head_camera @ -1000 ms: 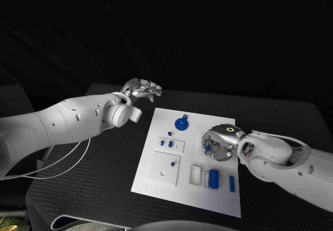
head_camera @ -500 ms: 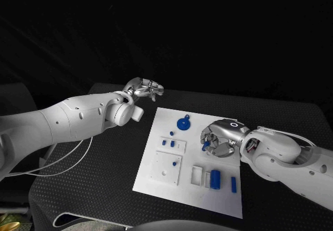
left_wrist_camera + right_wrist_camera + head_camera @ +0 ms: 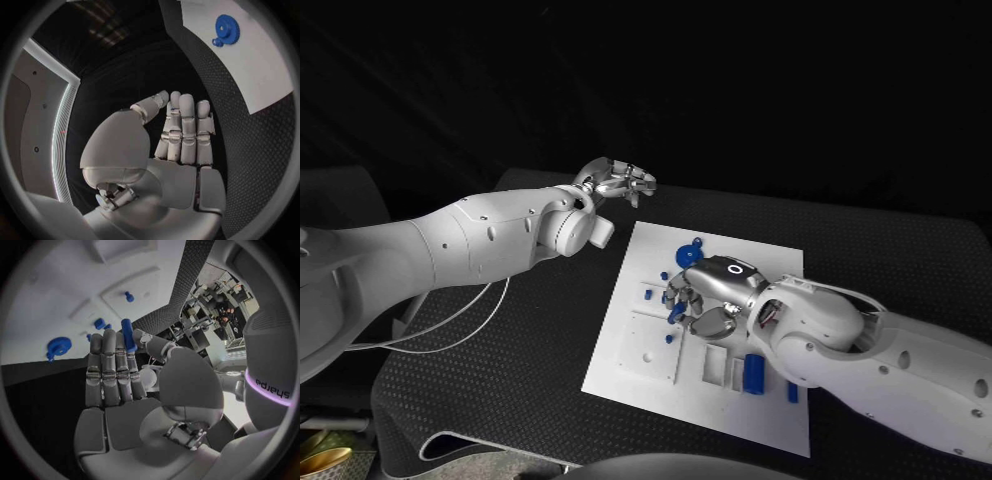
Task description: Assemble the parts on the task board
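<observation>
The white task board (image 3: 632, 375) lies in the middle of the black table. On it are a blue gear (image 3: 685, 256), small blue pegs (image 3: 651, 279), a blue block (image 3: 753, 372) and a thin blue bar (image 3: 792, 392). My right hand (image 3: 707, 300) hovers over the board's middle and pinches a blue peg (image 3: 127, 335) between thumb and fingers; that peg (image 3: 678, 312) hangs just above the square white plates. My left hand (image 3: 616, 181) floats off the board's far left corner, fingers bent and side by side (image 3: 184, 127), holding nothing. The gear (image 3: 226, 31) lies a short way to its right and slightly nearer me.
A white cable (image 3: 437, 340) loops on the table at the left, under my left arm. Black textured tabletop (image 3: 488, 400) surrounds the board. The right wrist view shows the gear (image 3: 58, 347) and pegs (image 3: 99, 323) beyond the fingertips.
My right hand has moved left across the board with the blue peg, from the right edge to above the small pegs. The left hand has barely shifted.
</observation>
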